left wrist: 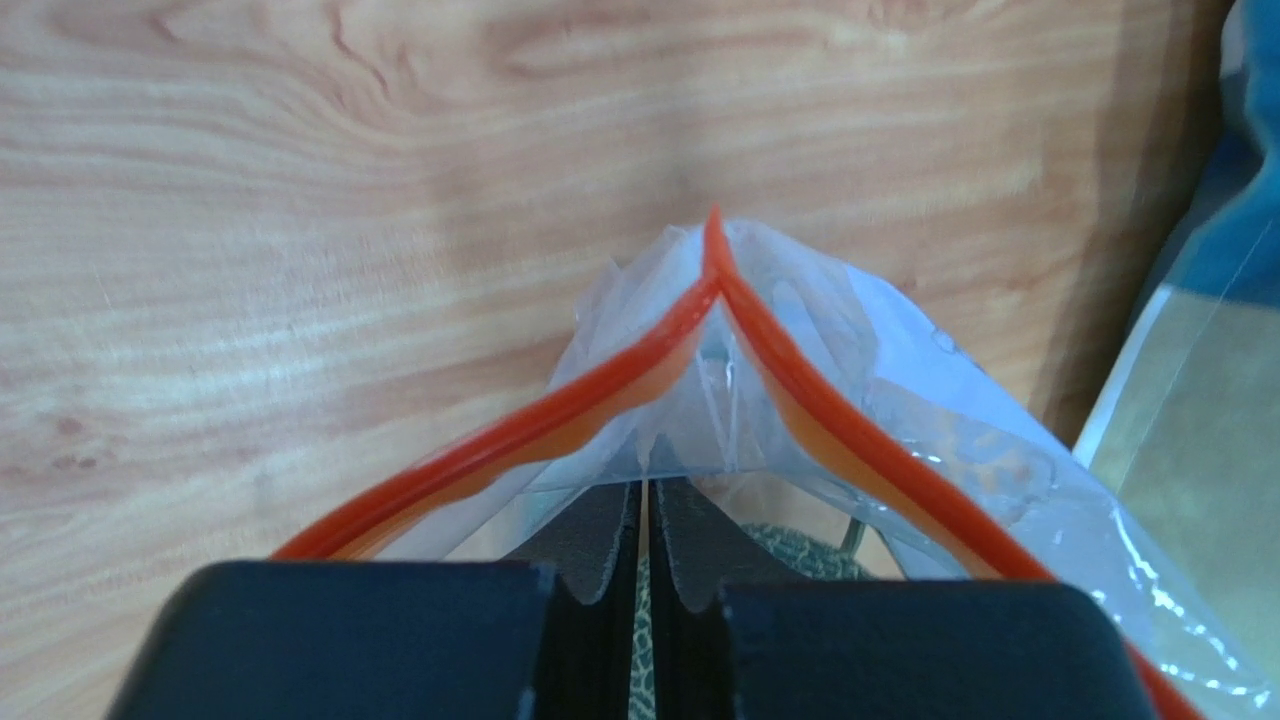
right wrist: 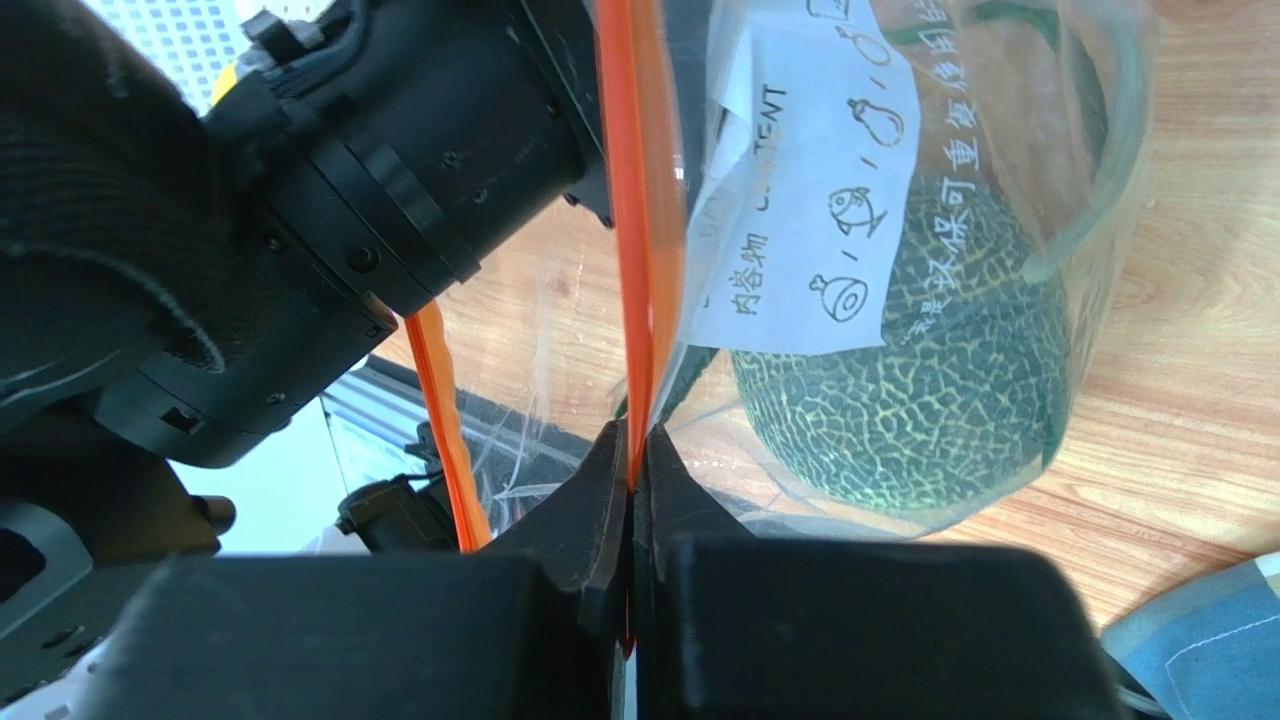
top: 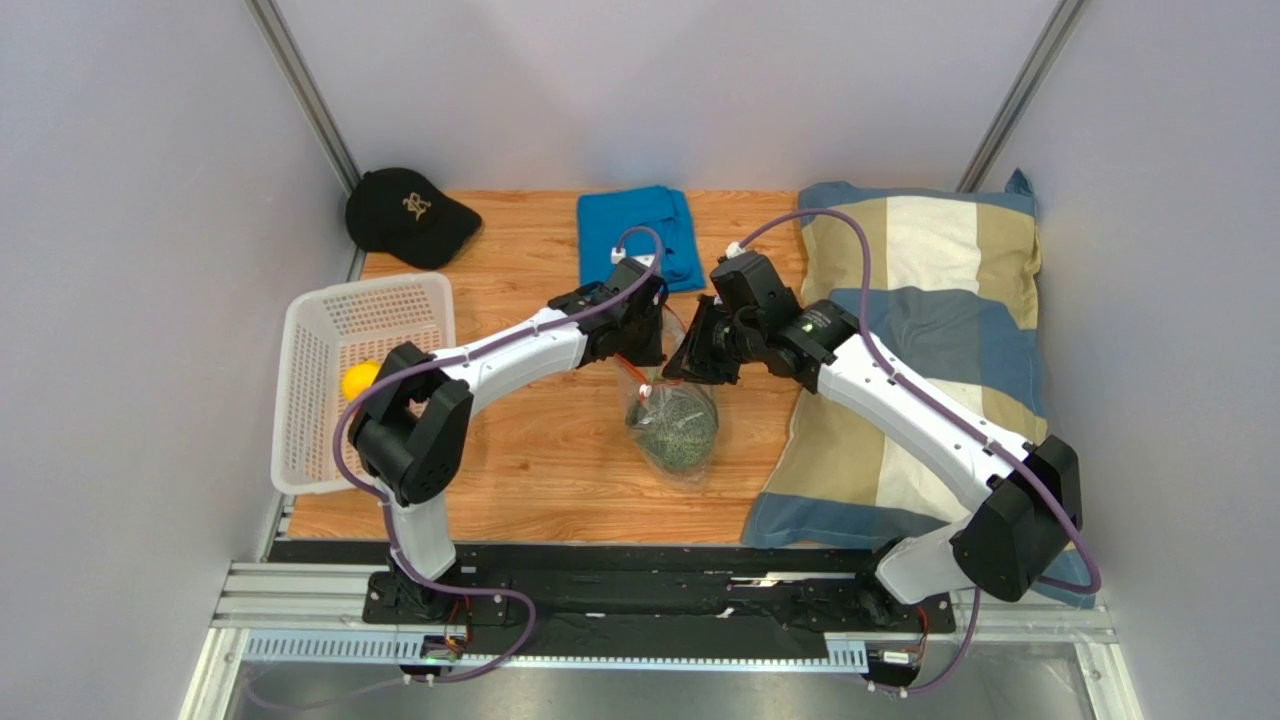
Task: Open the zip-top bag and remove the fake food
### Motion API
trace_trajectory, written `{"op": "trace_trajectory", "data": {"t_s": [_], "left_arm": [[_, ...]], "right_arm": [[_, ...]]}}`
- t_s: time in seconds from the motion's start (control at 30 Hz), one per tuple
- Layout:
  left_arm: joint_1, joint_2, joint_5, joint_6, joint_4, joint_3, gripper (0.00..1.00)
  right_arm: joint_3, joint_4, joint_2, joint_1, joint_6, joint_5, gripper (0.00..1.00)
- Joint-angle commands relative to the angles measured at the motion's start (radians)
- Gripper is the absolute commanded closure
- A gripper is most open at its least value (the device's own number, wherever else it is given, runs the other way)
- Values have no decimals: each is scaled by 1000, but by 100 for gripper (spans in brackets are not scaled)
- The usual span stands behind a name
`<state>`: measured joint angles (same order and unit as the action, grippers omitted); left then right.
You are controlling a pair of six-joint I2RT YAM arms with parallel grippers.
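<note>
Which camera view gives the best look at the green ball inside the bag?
The right wrist view: the green ball is large there, its netted skin clear through the bag. The top view shows a small green lump; the left wrist view, only a sliver.

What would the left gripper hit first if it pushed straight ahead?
The bag or the green ball in it: the left gripper points into the fold of the orange zip strip. Past that, probably the wooden table; depth unclear.

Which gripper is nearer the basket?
Left. The left gripper, shut and empty in the bag's mouth, is right of the basket; the right gripper, shut on the bag, is farther right.
</note>
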<state>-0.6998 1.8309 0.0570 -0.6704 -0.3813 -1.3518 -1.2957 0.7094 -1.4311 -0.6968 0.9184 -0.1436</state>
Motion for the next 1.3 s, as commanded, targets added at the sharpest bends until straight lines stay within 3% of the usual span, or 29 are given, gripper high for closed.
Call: {"op": "trace_trajectory", "data": {"t_s": [0.0,0.1,0.23,0.37,0.5,0.67,0.87,1.03,1.07,1.13,1.27], "left_arm": [[5,-56,-124,32,-106,-70,89],[5,-73,-167,40,-82,-75,76],[5,-41,-181,19,-45,-67,73],[5,30,-148,9,18,-66,82],[6,93,-54,46,39,-78,83],[10,114,64,163,-74,-139,93],[6,67,83,207,-108,-102,92],[-10,39,101,241,-142,-90,85],[-13,27,128,245,-142,-87,77],[-20,22,159,252,-157,-84,72],[-20,57,234,258,-211,-113,72]], "right_arm": [[-34,-2,14,0,-43,-50,100],[-28,-5,20,0,-38,-56,100],[-39,-11,20,0,-24,-71,100],[-47,-14,20,2,-7,-85,100],[-37,-8,34,0,-1,-80,100],[-17,13,66,5,-13,-47,100],[-4,15,72,19,-15,-50,100],[-10,13,57,22,-21,-51,100],[-11,12,54,22,-23,-53,100],[-14,12,49,22,-23,-53,100],[-17,12,43,20,-30,-53,100]]}}
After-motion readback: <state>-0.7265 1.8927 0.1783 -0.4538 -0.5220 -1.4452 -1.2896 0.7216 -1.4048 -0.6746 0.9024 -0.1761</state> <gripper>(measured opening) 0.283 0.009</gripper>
